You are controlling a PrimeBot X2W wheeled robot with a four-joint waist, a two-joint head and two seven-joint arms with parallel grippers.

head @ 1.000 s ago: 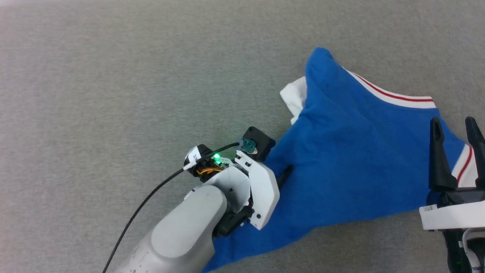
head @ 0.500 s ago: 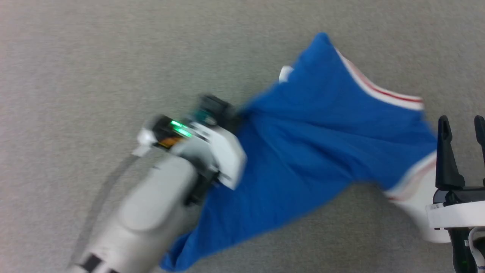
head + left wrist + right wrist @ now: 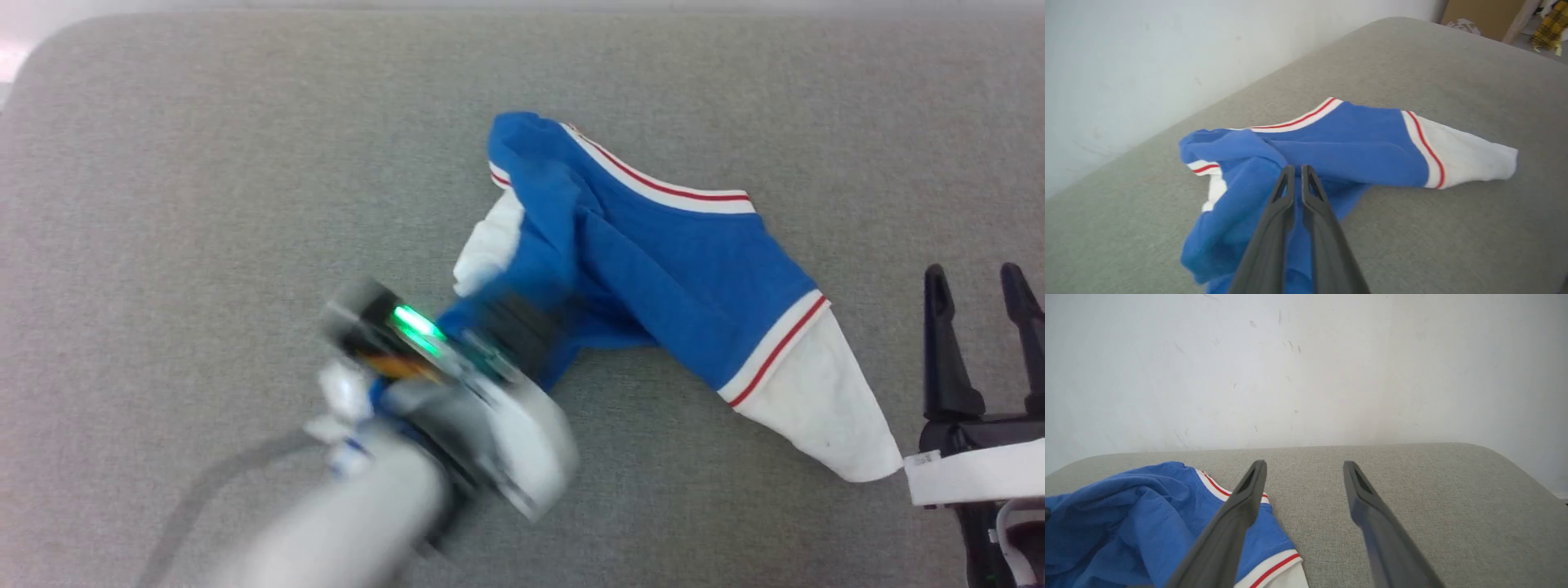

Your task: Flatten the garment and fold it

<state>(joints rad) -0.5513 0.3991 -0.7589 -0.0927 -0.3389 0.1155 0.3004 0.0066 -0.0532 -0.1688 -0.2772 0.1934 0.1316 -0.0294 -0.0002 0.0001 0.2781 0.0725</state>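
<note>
Garment [image 3: 669, 269] lies crumpled, not yet flat, on the grey padded surface [image 3: 204, 204]; in the head view its long axis runs from a blue bunch at 11 o'clock down to the white sleeve [image 3: 824, 416] at 4 o'clock. Left gripper [image 3: 1297, 167]: fingers pressed together on a fold of blue cloth at the garment's 8 o'clock corner, the rest spreading away toward 2 o'clock. Right gripper [image 3: 1304, 465]: fingers wide apart and empty, with the sleeve tip just beside its base at 8 o'clock of its fingertips. I judge the right arm the nearer one to take that free end.
</note>
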